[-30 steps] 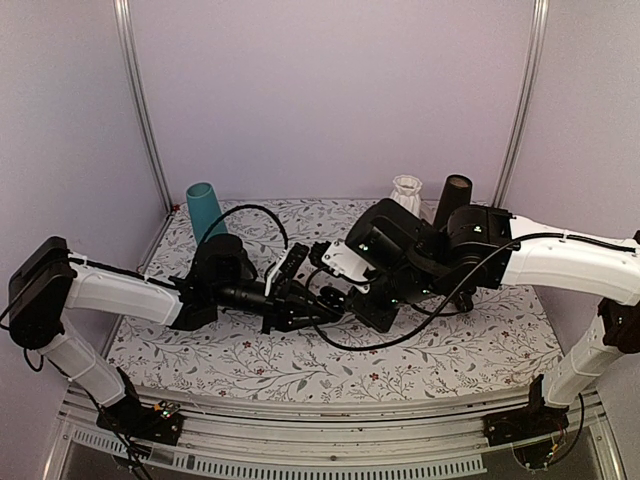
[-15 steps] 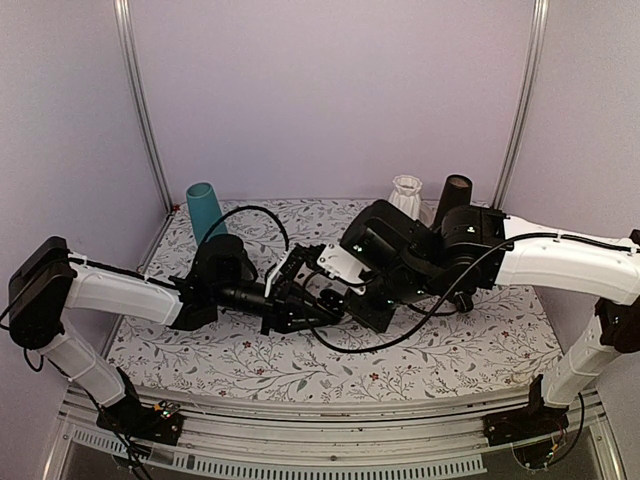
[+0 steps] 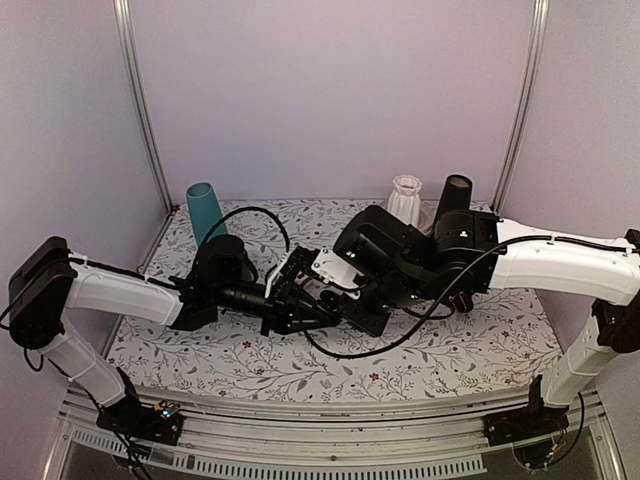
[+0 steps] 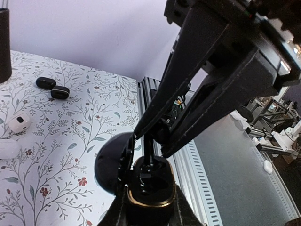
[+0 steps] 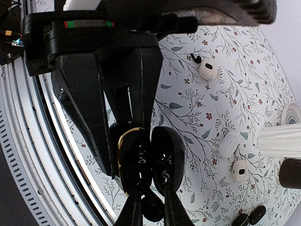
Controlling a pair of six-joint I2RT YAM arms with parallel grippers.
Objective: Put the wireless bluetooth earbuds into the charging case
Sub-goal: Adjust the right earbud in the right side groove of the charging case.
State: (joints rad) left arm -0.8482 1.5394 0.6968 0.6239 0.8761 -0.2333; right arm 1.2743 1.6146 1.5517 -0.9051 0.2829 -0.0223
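My left gripper (image 4: 149, 211) clamps the open case (image 4: 151, 186), lid swung aside. My right gripper (image 4: 151, 143) pinches a dark piece, an earbud (image 4: 159, 132) I think, right at the case's mouth. If I push off-line, the earbud may jam on the rim, pop free, or twist the case loose.

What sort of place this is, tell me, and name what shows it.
Probably a robot test booth in a lab, not a home: plain walls framed by aluminium posts, a floral-covered table, and the left arm and right arm bolted to its near rail.
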